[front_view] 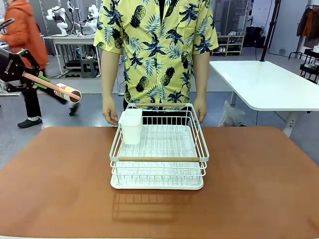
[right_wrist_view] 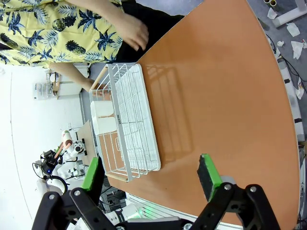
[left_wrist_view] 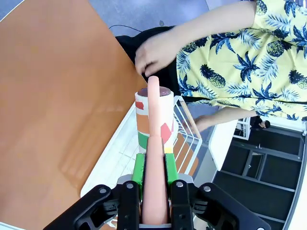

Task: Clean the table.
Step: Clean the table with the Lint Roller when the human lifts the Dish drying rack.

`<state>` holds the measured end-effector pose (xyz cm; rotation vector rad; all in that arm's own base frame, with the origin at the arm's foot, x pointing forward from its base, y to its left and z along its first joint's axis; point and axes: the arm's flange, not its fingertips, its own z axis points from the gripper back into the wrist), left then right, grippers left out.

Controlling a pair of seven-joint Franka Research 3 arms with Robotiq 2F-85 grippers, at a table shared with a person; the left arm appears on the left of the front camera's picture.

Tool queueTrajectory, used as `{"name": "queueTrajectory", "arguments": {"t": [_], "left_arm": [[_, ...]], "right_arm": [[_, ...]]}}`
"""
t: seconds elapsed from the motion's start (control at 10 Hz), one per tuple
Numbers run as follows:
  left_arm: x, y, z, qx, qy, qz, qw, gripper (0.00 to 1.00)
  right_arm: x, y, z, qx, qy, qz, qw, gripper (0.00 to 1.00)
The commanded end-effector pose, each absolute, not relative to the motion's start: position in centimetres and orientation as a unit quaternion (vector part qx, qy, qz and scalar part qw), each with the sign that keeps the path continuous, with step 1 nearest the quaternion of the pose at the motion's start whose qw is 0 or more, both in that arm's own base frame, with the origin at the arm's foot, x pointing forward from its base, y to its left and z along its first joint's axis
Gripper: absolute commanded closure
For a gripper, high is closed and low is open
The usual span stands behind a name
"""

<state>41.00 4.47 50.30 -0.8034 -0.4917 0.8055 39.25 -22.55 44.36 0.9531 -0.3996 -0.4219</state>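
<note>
A: Far left of the front view first. The left gripper (front_view: 41,78) hangs in the air, at about ten o'clock from the dish rack (front_view: 202,144). What's in it?

B: A roller (front_view: 68,93) on a salmon handle (front_view: 50,84), and the jaws are clamped tight on that handle. The left wrist view makes it plain: green pads (left_wrist_view: 138,170) press in from either side, and the roll with its coloured patches sits past the fingertips at twelve o'clock.

A: And the table (front_view: 259,189)?

B: Down below the gripper, untouched. In that wrist view the reddish-brown top spreads from nine round to eleven o'clock of the jaws, and the rack's white edge shows just behind the roll.

A: On to the middle. The rack sits on the table's centre, with a white tub (front_view: 131,127) in its far left corner and a wooden bar across the near side.

B: The person stands right behind it at twelve o'clock, a hand (front_view: 109,112) near each far corner. They're close to the wire, but I cannot tell if they touch it.

A: Off to the right there's a white table (front_view: 269,84), well apart.

B: Then the right gripper (right_wrist_view: 150,167), jaws wide apart with nothing between them. In its wrist view the table spreads beyond the fingers from twelve to three o'clock, with the rack at eleven.
</note>
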Motion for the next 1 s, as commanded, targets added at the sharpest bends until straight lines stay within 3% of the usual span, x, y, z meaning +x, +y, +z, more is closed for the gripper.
{"name": "queueTrajectory", "arguments": {"t": [0.0,0.9], "left_arm": [[41.04,4.36,50.59,-0.381,-0.227,0.381,0.811,1.00],[41.04,4.36,50.59,-0.381,-0.227,0.381,0.811,1.00]], "right_arm": [[39.15,-22.51,44.63,0.457,-0.193,-0.199,0.845,0.00],[39.15,-22.51,44.63,0.457,-0.193,-0.199,0.845,0.00]]}}
